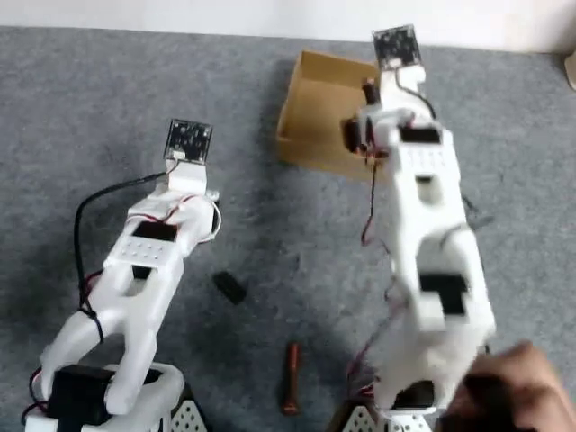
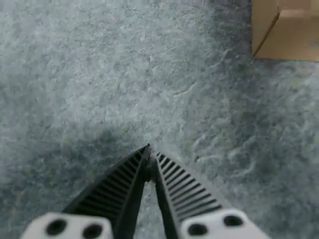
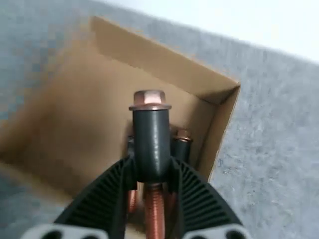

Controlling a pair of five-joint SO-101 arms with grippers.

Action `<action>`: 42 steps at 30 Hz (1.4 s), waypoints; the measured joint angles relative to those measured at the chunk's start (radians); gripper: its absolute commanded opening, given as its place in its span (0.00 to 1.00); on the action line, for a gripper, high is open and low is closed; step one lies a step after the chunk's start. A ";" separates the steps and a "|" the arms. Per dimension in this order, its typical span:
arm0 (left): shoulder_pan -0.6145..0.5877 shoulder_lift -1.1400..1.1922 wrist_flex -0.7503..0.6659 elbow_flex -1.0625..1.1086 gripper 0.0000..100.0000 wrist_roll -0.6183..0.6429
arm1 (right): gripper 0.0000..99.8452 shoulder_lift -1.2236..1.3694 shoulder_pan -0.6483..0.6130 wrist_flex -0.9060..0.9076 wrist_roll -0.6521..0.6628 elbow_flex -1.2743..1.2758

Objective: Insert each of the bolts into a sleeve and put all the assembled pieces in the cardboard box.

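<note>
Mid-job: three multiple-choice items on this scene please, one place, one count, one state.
1. The right gripper is: A over the brown cardboard box; B parked at its base; C touching the other arm.
2. Loose black plastic sleeves on the grey carpet: A none; B one; C three.
3. The left gripper is: A shut, empty; B gripping a sleeve; C wide open.
1 A: box beneath its held black-sleeved copper bolt. 2 B: one lies near the loose copper bolt. 3 A: fingers meet on nothing.
</note>
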 measured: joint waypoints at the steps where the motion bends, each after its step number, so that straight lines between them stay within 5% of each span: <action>1: 0.000 0.002 0.003 -0.003 0.01 0.000 | 0.00 0.103 0.006 0.046 0.002 -0.115; 14: 0.000 0.003 0.003 -0.006 0.01 0.000 | 0.05 0.987 0.018 0.439 0.002 -1.353; 22: 0.000 0.005 0.003 -0.006 0.01 0.000 | 0.38 1.011 0.014 0.569 0.003 -1.430; 34: 0.038 0.006 0.018 -0.020 0.01 0.002 | 0.39 0.829 0.023 0.872 0.002 -1.436; 37: 0.098 0.006 0.130 -0.107 0.02 0.002 | 0.39 0.713 0.034 0.990 0.002 -1.436; 42: 0.249 0.009 0.534 -0.396 0.08 0.064 | 0.39 0.529 0.040 1.063 -0.031 -1.436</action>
